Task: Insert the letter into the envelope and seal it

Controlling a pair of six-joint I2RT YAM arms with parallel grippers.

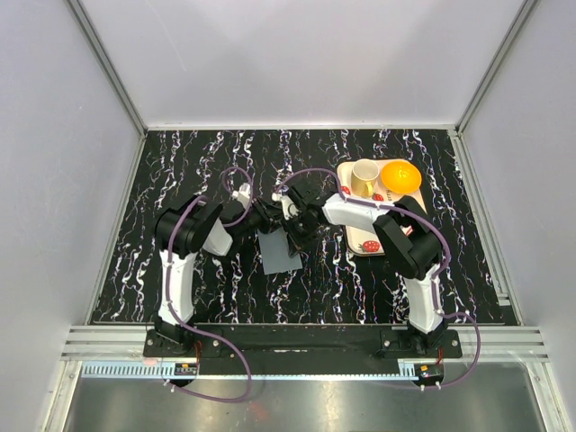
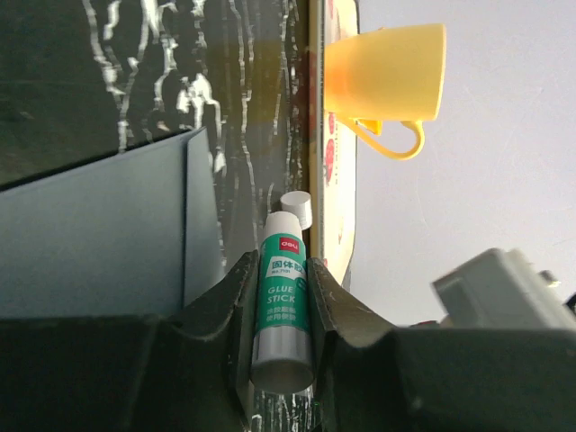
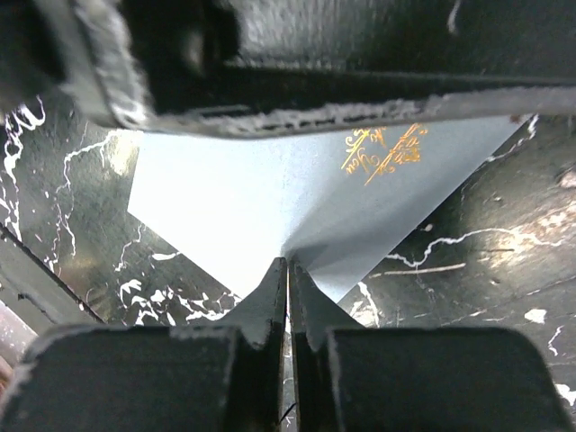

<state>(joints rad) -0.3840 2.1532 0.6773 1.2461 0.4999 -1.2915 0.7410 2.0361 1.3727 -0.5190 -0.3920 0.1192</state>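
The dark slate-grey envelope (image 1: 279, 254) lies flat on the black marbled table between the two arms. Its face carries gold script and one corner lies under my right gripper (image 3: 288, 268), which is shut and presses on the envelope. The right gripper (image 1: 295, 236) sits near the envelope's lower right corner. My left gripper (image 2: 282, 274) is shut on a green-and-white glue stick (image 2: 284, 301), whose uncapped white end points away, just beside the envelope (image 2: 108, 238). In the top view the left gripper (image 1: 270, 216) hovers at the envelope's top edge. The letter is out of view.
A strawberry-printed cream tray (image 1: 362, 241) lies to the right of the envelope, holding a yellow cup (image 1: 364, 177) and an orange bowl (image 1: 400, 174). The cup (image 2: 387, 72) and the tray's edge (image 2: 317, 135) lie beyond the glue stick. Grey walls enclose the table.
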